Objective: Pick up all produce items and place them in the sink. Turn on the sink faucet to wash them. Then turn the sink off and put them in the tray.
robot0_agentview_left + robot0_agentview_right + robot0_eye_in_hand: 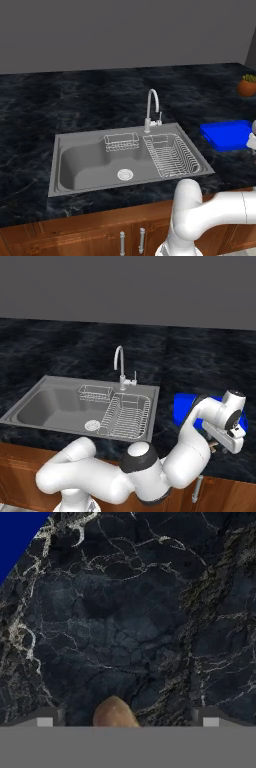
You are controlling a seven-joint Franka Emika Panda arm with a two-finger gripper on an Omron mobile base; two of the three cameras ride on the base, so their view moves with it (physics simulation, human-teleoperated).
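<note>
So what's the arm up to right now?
The arm has its gripper down over the dark marble counter to the right of the sink, beside the blue tray. Its fingers stand wide open either side of a brown produce lump, not yet gripped. The sink holds no produce.

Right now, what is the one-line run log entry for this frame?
phase: reaching for produce | fingers: open, astride brown produce lump on counter | sink: no produce | faucet: no water running | blue tray: unloaded
</note>
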